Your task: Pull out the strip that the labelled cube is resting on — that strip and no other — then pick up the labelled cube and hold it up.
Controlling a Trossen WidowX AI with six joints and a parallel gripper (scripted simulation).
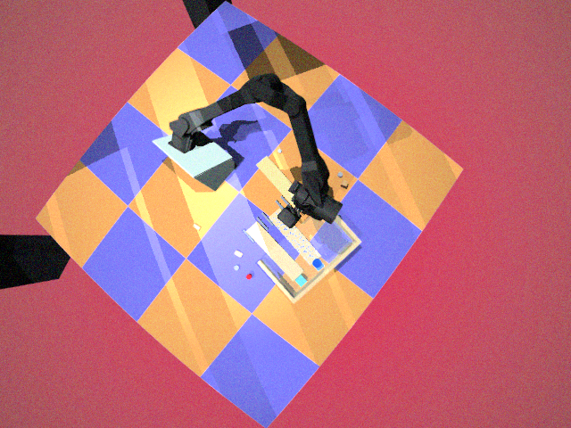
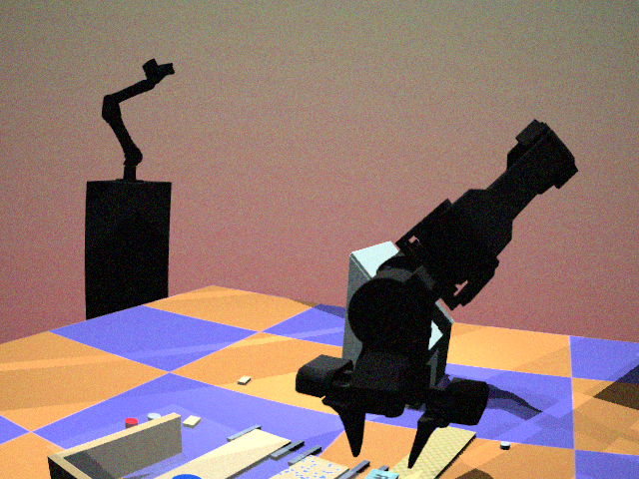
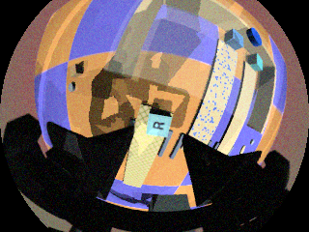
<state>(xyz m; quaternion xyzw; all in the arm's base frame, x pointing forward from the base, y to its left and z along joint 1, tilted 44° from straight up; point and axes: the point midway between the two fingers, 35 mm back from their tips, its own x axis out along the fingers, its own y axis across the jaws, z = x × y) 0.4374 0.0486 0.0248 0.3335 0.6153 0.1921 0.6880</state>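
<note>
The light blue cube [image 2: 381,474] [image 3: 158,126] carries a black R on top. It overlaps the far end of the pale yellow crosshatched strip [image 1: 270,170] [image 2: 441,453] [image 3: 136,169] in the wrist view; whether it rests on that strip cannot be told. My gripper [image 2: 383,460] [image 3: 158,133] is open above the cube, one fingertip on each side, with no contact visible. The arm hides the cube in the top view. The blue-speckled strip [image 1: 294,237] [image 2: 312,468] [image 3: 215,97] and a plain cream strip [image 1: 278,253] [image 2: 227,454] [image 3: 239,113] lie alongside.
A low cream wall [image 1: 326,277] [image 2: 142,456] borders the far ends of the strips. A blue cube [image 3: 234,40], a teal cube [image 1: 301,280] [image 3: 255,62] and a blue disc [image 1: 318,264] [image 3: 254,37] are near it. Short grey rails flank the strips. Small pieces lie around.
</note>
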